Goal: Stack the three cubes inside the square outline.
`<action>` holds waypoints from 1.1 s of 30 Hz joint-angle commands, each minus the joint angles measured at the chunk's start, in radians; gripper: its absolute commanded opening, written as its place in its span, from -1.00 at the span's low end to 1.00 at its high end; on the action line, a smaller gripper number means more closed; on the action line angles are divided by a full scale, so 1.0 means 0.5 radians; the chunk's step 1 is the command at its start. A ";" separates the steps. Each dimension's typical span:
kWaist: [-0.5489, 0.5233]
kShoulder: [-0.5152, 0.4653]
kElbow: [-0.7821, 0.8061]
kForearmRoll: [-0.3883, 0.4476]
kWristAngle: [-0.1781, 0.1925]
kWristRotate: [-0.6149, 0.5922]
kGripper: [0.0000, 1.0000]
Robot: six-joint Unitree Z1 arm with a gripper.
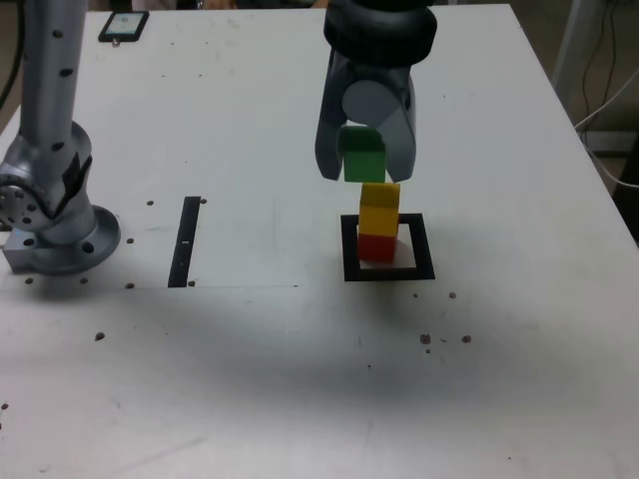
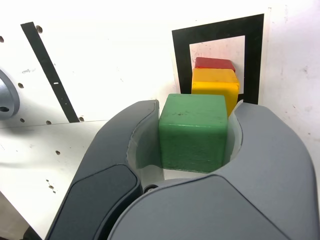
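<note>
a: square outline (image 1: pixel 348 249) on the white table (image 1: pixel 250 379), toward the exterior view's right. holds the red cube (image 1: pixel 376 245) with the yellow cube (image 1: pixel 379 208) stacked on top.

b: gripper (image 1: pixel 363 155) above that, clamped on the green cube (image 1: pixel 361 154). jaws narrow, pressed to two opposite faces. hangs just over the yellow one, a bit toward the exterior view's left of it, seemingly not touching.

a: so last step of three, by the look of it: placing the top block. two down already.

b: next move probably needs a small shift to line green over yellow, then a straight descent and a gentle release. risk of nudging the pair over if off-centre.

a: exterior view gives the stack's height and the gap under green. also the arm's base (image 1: pixel 55 235), the black strip (image 1: pixel 186 240), a phone (image 1: pixel 124 25) at the far edge.

b: wrist view hides that gap. shows instead green seated between the jaws, and the tops of yellow and red inside the border.
</note>
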 commanded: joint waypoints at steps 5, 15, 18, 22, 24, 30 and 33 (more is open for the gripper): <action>-0.003 0.027 0.012 -0.023 -0.005 -0.012 -0.78; -0.003 0.071 0.067 -0.130 -0.021 -0.009 -0.71; -0.003 0.084 0.078 -0.140 -0.041 -0.007 -0.62; -0.003 0.103 0.098 -0.138 -0.078 -0.006 -0.31; -0.003 0.105 0.108 -0.137 -0.084 -0.003 -0.02; -0.009 0.083 0.100 -0.140 -0.058 0.018 0.90; -0.013 0.067 0.092 -0.142 -0.050 0.018 0.99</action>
